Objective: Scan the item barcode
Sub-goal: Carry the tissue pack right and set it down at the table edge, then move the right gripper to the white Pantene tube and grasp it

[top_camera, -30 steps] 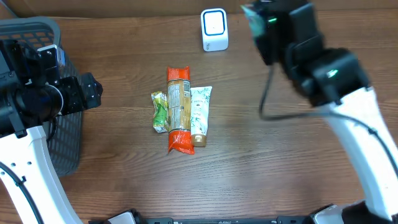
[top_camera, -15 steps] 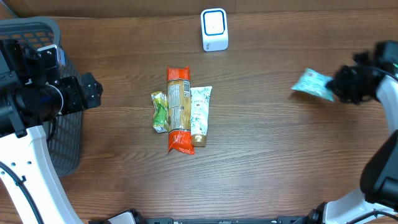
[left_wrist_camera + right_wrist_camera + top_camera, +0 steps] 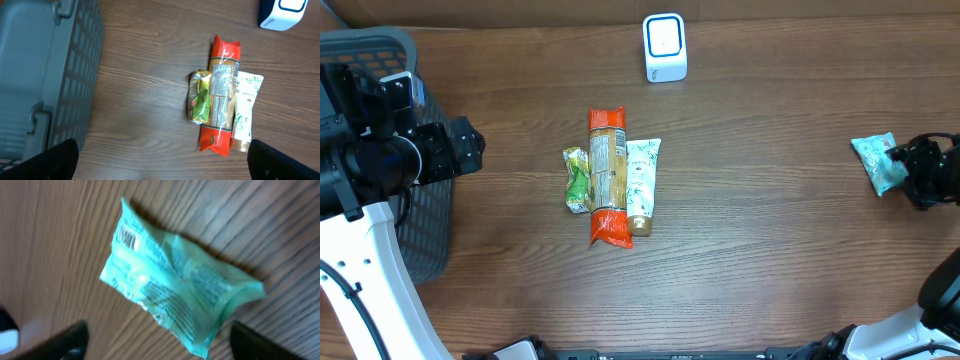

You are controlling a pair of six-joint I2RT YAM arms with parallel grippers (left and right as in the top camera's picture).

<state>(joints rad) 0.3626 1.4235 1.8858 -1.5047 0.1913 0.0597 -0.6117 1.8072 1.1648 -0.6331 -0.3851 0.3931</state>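
A teal packet [image 3: 876, 160] lies on the wooden table at the far right edge. In the right wrist view the teal packet [image 3: 175, 292] shows a small barcode [image 3: 127, 239] near its upper left corner. My right gripper [image 3: 912, 170] is just right of it, open, and the fingers of my right gripper [image 3: 162, 347] stand wide on either side without touching it. The white and blue scanner [image 3: 665, 47] stands at the back centre. My left gripper [image 3: 460, 148] hovers open beside the basket, and between the fingers of the left gripper [image 3: 162, 162] there is table and the lower ends of the orange packet and the white tube.
An orange packet [image 3: 607, 175], a small green packet [image 3: 578, 180] and a white tube [image 3: 642, 185] lie side by side mid-table. A grey basket [image 3: 425, 230] stands at the left edge, seen as the basket [image 3: 45, 75] in the left wrist view.
My right arm swung from beside the scanner down to the right edge carrying the teal packet, then opened and let it go onto the table. The left arm has not moved.
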